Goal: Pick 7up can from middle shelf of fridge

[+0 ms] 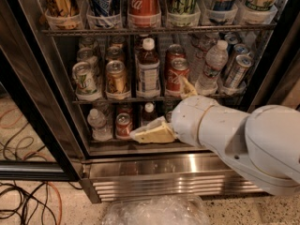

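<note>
The 7up can (86, 80), pale silver with green markings, stands at the left front of the middle shelf (123, 99) of the fridge (168, 171). Further pale cans stand behind it. My gripper (169, 110) hangs in front of the fridge, right of and below the can, and holds nothing. It is open: one cream finger (152, 134) points left across the bottom shelf and the other (188, 87) points up beside the red Coca-Cola can (176, 74). My white arm (243, 139) covers the lower right of the fridge.
On the middle shelf a gold can (116, 78), a dark bottle (148, 70), a water bottle (213, 65) and tilted cans (237, 69) stand right of the 7up can. Tall cans in white cups fill the rack above. Cables (21, 200) lie on the floor at left; clear plastic (154, 212) lies below.
</note>
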`<state>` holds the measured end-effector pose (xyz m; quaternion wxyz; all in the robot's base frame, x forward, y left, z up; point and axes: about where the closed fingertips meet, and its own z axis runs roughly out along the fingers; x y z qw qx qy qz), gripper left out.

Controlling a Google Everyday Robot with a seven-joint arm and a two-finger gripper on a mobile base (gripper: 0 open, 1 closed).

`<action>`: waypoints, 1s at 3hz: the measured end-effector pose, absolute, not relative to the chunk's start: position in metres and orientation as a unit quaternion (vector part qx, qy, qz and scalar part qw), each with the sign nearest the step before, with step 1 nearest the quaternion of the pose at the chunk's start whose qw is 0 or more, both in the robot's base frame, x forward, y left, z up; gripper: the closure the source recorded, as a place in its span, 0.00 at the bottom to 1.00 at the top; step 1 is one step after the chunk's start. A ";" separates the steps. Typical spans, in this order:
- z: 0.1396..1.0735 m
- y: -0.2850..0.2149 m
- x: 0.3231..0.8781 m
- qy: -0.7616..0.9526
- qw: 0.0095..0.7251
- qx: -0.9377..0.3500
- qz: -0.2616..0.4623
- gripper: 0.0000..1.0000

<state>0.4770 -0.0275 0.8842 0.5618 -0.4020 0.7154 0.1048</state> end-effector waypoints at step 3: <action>0.876 -0.015 0.487 0.714 0.580 -0.367 0.139 0.00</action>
